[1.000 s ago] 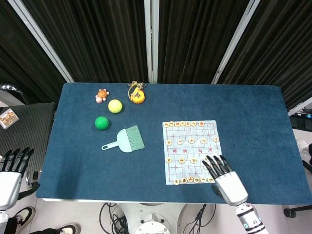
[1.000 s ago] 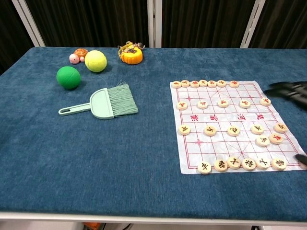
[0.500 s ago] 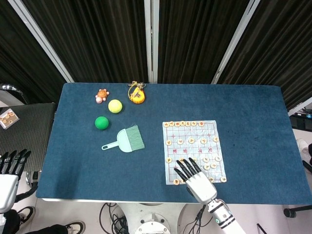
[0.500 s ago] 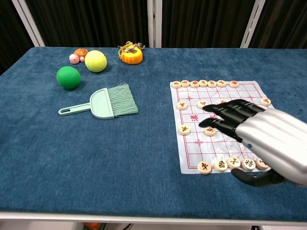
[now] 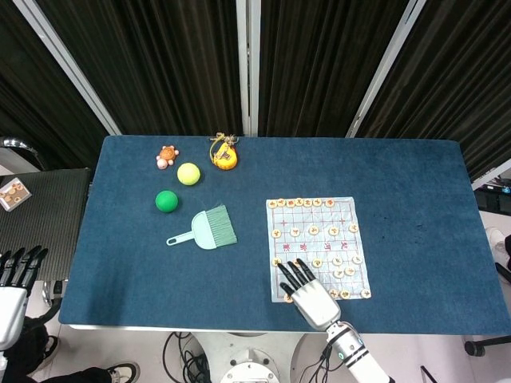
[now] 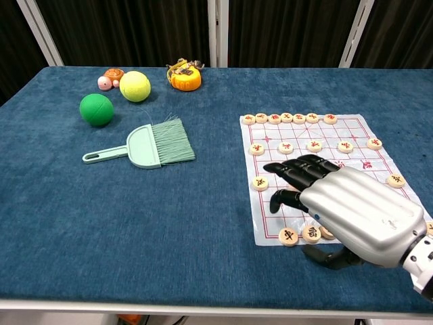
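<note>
My right hand [image 5: 307,289] [image 6: 345,206] hovers open, palm down, over the near left part of a white chess mat [image 5: 314,246] [image 6: 323,177]. Its fingers are spread above several round wooden chess pieces [image 6: 288,236]; it holds nothing. More pieces line the mat's far row [image 6: 287,118]. My left hand [image 5: 16,275] hangs open off the table's left edge, seen only in the head view.
On the blue table [image 5: 128,263]: a mint hand brush [image 5: 209,228] [image 6: 150,147], a green ball [image 5: 166,200] [image 6: 97,109], a yellow ball [image 5: 188,173] [image 6: 135,86], a small turtle toy [image 5: 167,156] [image 6: 108,78] and an orange toy [image 5: 223,153] [image 6: 184,76]. A black cart [image 5: 36,215] stands left.
My right hand has moved left across the mat, from its right edge to its near left part. My left hand has stayed put at the frame's left edge.
</note>
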Controlling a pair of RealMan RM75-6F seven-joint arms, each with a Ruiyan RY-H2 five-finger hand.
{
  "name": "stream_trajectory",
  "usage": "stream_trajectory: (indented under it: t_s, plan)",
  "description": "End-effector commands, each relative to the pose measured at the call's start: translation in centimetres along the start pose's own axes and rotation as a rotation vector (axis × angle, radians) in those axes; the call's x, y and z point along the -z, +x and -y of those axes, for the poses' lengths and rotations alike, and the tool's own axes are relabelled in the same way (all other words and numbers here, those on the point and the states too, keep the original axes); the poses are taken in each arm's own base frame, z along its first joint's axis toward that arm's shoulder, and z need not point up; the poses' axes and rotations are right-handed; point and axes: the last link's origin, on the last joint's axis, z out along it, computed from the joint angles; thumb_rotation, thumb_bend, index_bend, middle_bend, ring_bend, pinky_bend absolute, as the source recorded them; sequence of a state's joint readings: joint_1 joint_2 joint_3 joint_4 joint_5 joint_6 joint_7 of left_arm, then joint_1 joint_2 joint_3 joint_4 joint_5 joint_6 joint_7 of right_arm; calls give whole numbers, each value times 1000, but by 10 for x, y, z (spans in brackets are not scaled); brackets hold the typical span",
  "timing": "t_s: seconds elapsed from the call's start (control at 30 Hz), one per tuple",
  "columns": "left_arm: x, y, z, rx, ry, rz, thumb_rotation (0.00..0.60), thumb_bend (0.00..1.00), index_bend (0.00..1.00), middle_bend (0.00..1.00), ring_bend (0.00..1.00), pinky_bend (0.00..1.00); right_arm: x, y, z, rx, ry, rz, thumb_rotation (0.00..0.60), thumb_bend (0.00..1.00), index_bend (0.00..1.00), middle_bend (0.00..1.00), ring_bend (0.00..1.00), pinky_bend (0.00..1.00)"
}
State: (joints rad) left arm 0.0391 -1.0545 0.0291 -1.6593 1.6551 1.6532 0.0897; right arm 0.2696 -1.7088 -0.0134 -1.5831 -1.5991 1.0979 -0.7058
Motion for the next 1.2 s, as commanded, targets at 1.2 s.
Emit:
stream_trajectory:
  t_s: [1.2]
  plan:
    - [5,0,9,8,16,-7,600,111,62,47,0,0,-14,5,2,-33,-23,-43,600,258,519,0,0,0]
